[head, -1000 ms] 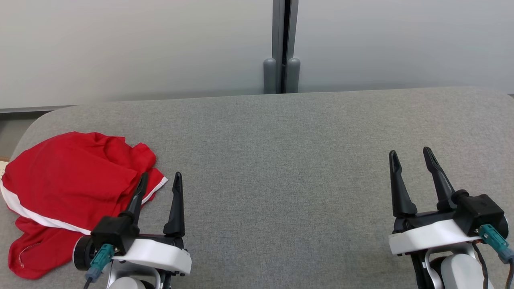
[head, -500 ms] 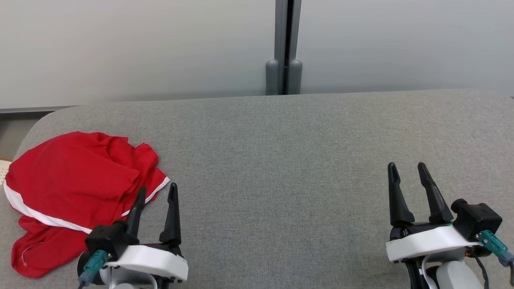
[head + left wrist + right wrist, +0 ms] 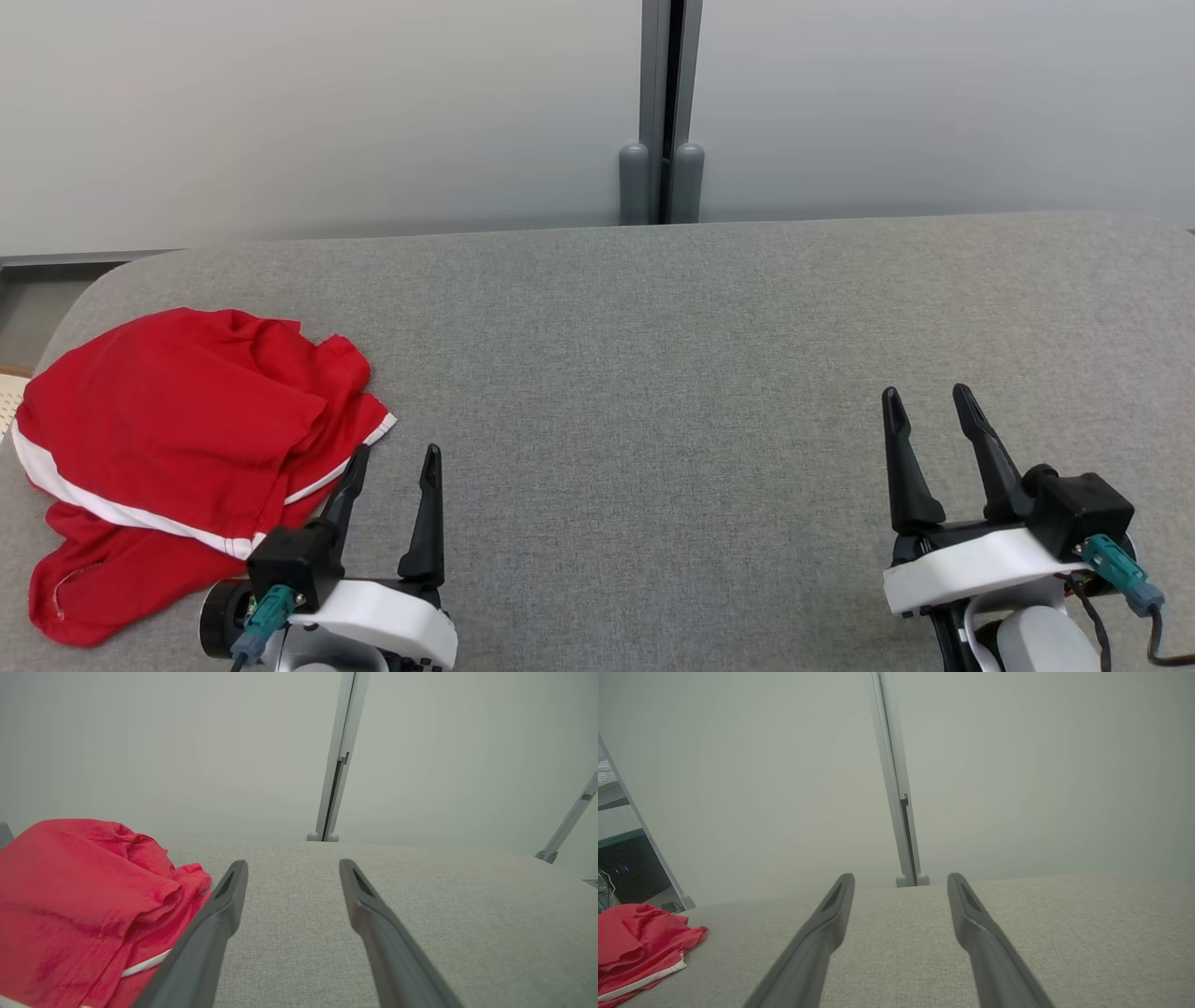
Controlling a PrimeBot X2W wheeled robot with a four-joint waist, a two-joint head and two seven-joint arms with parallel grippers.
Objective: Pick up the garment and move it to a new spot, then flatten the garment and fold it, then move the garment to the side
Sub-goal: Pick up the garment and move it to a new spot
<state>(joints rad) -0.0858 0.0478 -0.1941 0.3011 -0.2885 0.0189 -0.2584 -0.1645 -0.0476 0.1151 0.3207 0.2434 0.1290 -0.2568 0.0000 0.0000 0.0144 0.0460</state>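
Garment (image 3: 168, 439), red with white trim, lies crumpled at the left end of the grey worktop (image 3: 653, 373).

Left tool (image 3: 395, 452): fingers spread wide, nothing between them. Its left finger is at the garment's white-edged hem; cannot tell whether they touch.

Right tool (image 3: 925, 392): fingers likewise apart, empty, over bare worktop well apart from the garment.

Left wrist view: garment close at left with folds and stitching legible; slanted post (image 3: 565, 826) at far right.

Right wrist view: garment small at lower left, dark shelved area (image 3: 621, 868) behind it.

Head view: whole garment outline, and the central partition post (image 3: 661, 112) beyond the worktop.
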